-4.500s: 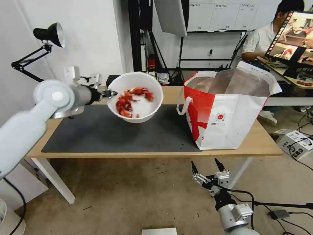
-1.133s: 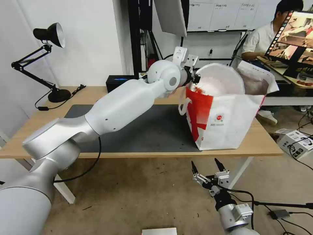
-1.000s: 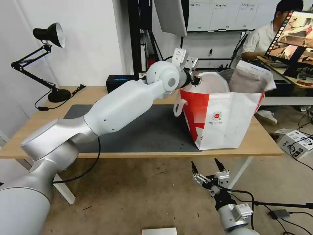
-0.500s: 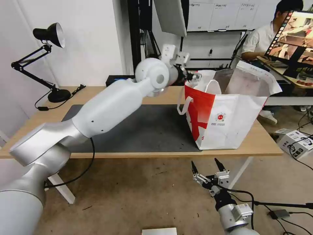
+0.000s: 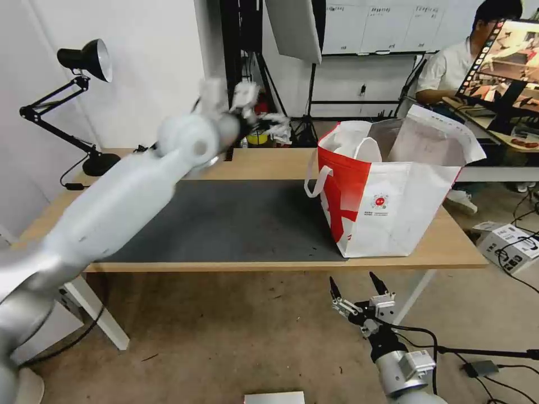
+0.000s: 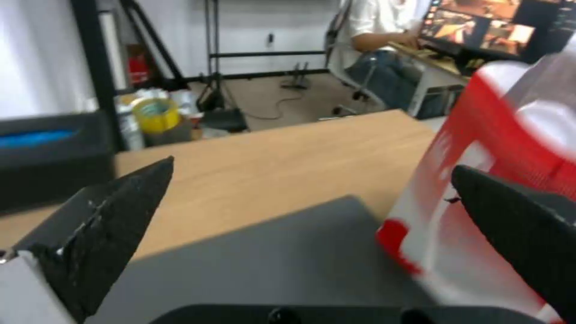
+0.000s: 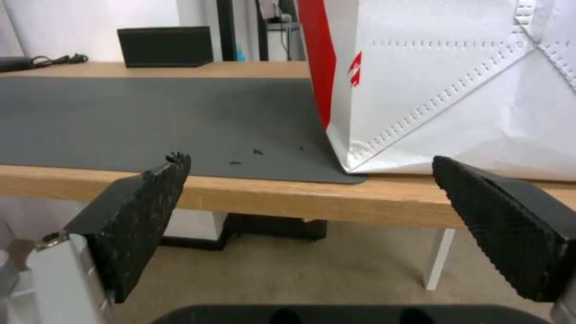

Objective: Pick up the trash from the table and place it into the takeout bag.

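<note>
Seen from the head, looking forward and down across the table (image 5: 449,255) and takeout bag (image 5: 393,202). From the left wrist, shot close between spread fingers (image 6: 96,234), facing the bag's red edge (image 6: 510,135) beyond the far fingertip. From the right wrist, aimed across the mat from just in front of the table edge (image 7: 270,198), bag (image 7: 456,81) past the fingers (image 7: 132,216). Shared throughout: bag, dark mat (image 5: 236,219).

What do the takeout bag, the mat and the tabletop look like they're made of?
The takeout bag looks like thin woven or laminated plastic sheet: matte red-and-white skin, stitched seams, creased panels, with shiny silver foil-like lining. The mat appears to be dark grey rubber or felt, flat and non-reflective; which one is unclear. The tabletop looks like light wood or wood-effect laminate with faint grain.
</note>
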Available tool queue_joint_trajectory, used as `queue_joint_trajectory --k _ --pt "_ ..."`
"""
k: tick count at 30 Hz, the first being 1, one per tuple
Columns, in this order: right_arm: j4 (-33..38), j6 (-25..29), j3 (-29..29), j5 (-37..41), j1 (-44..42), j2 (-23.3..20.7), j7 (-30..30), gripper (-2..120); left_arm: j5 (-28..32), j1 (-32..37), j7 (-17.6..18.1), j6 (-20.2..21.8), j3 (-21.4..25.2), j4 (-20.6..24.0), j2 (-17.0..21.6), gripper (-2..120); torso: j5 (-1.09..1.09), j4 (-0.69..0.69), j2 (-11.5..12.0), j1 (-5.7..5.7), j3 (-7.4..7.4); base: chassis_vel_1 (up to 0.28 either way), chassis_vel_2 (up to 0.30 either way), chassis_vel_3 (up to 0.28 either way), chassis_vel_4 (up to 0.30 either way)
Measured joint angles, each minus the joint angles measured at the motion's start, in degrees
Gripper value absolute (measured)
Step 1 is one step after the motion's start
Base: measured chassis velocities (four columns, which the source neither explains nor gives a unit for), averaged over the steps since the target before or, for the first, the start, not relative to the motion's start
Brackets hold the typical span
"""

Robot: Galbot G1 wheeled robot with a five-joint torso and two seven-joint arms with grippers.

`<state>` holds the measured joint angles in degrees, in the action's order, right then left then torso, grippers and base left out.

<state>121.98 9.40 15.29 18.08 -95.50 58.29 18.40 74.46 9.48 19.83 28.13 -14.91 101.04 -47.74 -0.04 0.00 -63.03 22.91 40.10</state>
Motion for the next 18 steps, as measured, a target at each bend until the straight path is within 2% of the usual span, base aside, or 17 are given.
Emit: queue_joint_trajectory --k 3,4,7,8,11,12,16,17,18 --pt "0.0 0.0 0.0 0.0 0.0 0.0 0.0 100 -1.6 6.7 -0.6 -2.2 5.1 3.5 3.3 110 0.03 -0.01 0.0 0.00 -0.01 0.000 0.000 0.000 0.000" --pt "0.0 0.0 0.0 0.0 0.0 0.0 0.0 100 -1.6 6.7 -0.6 -2.2 5.1 3.5 3.3 110 0.03 -0.01 0.0 0.00 -0.01 0.000 0.000 0.000 0.000" --pt "0.0 0.0 0.0 0.0 0.0 0.0 0.0 100 -3.7 15.4 -3.0 -5.7 11.7 6.0 6.0 104 0.03 -0.01 0.0 0.00 0.00 0.000 0.000 0.000 0.000" --pt "0.0 0.0 0.0 0.0 0.0 0.0 0.0 100 -3.7 15.4 -3.0 -5.7 11.7 6.0 6.0 104 0.03 -0.01 0.0 0.00 0.00 0.000 0.000 0.000 0.000" --pt "0.0 0.0 0.0 0.0 0.0 0.0 0.0 100 -6.0 25.0 -5.0 -8.3 19.0 8.2 7.5 100 0.03 0.00 0.0 0.00 -0.01 0.000 0.000 0.000 0.000" --pt "0.0 0.0 0.0 0.0 0.0 0.0 0.0 100 -6.0 25.0 -5.0 -8.3 19.0 8.2 7.5 100 0.03 0.00 0.0 0.00 -0.01 0.000 0.000 0.000 0.000" --pt "0.0 0.0 0.0 0.0 0.0 0.0 0.0 100 -15.0 38.9 -8.3 -14.9 27.5 10.2 8.3 100 0.02 0.00 0.0 0.00 0.00 0.000 0.000 0.000 0.000" --pt "0.0 0.0 0.0 0.0 0.0 0.0 0.0 100 -15.0 38.9 -8.3 -14.9 27.5 10.2 8.3 100 0.02 0.00 0.0 0.00 0.00 0.000 0.000 0.000 0.000" --pt "0.0 0.0 0.0 0.0 0.0 0.0 0.0 100 -17.1 42.0 -8.8 -16.2 29.8 10.8 8.0 100 0.02 0.00 0.0 0.00 0.00 0.000 0.000 0.000 0.000"
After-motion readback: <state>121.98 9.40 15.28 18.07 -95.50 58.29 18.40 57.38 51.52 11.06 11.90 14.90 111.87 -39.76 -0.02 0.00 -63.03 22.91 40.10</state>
